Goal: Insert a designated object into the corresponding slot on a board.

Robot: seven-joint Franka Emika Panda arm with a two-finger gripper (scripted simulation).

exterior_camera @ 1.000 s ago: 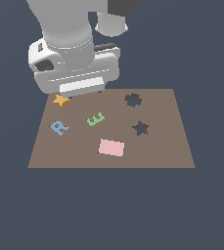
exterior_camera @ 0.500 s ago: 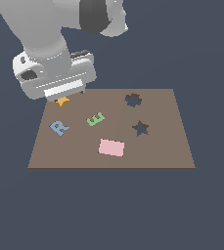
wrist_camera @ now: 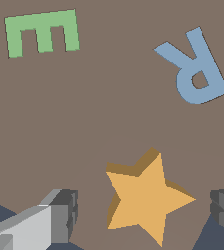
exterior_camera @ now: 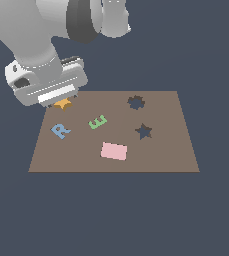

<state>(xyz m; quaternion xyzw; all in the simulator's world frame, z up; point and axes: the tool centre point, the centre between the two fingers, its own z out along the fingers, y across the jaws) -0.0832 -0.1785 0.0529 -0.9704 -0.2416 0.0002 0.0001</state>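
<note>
Orange five-pointed star (wrist_camera: 145, 197), small, flat and thick-edged, lies on the large brown rectangular board (exterior_camera: 161, 150) near its far corner on the exterior view's left, mostly visible in that view just below the edge of the robot's grey hand. The wrist view shows it sitting between the two dark fingertips (wrist_camera: 64, 215) of the tool (wrist_camera: 145, 210), which stands wide, with clear board showing on either side of the star and nothing held.

The step in hand looks like the grasp. To do it well, the tool should come straight down so both pads reach below the star's top face and bear on its side walls. The star sits nearer one pad than the other, so centring first would keep the closing pads from pushing it sideways across the board. The pads would hold more surely on two opposed edges than on bare points, so a small twist of the wrist may help.

Once lifted, the star has to travel across the board, over the green letter E (exterior_camera: 98, 121) and clear of the blue letter R (exterior_camera: 60, 130), to the dark star-shaped cutout (exterior_camera: 144, 131), which lies well apart towards the exterior view's right, just in front of the dark scalloped round cutout (exterior_camera: 135, 102).
</note>
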